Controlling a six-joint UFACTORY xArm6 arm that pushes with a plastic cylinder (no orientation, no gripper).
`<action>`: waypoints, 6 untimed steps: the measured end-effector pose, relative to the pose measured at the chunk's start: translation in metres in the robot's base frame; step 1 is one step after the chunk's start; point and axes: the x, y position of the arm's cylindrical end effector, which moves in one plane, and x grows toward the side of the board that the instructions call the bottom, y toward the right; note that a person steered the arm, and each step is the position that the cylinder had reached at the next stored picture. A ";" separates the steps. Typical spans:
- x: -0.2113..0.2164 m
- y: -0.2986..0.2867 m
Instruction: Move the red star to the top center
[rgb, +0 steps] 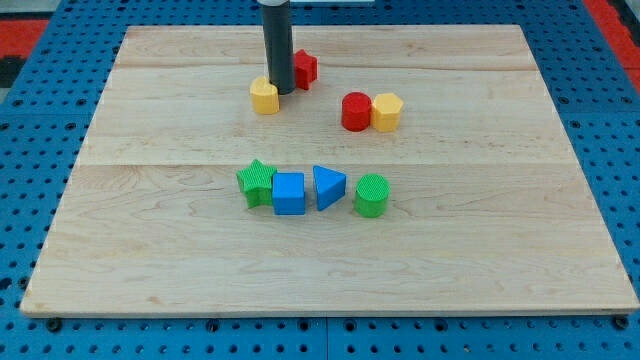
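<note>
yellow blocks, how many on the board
2. One small yellow block sits near the view's top, just left of my tip. The other, a yellow hexagonal block, touches the red cylinder on its right. None appears hidden.

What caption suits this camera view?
My tip rests between the red star and a yellow block.

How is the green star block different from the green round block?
The green star block has points; the green cylinder block is round with a flat ridged top. The star sits at the view's left end of the row, touching the blue cube block; the cylinder sits at the right end, just apart from the blue triangle block. Both are green.
</note>
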 end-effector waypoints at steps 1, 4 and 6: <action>0.000 0.004; -0.006 0.013; -0.053 0.014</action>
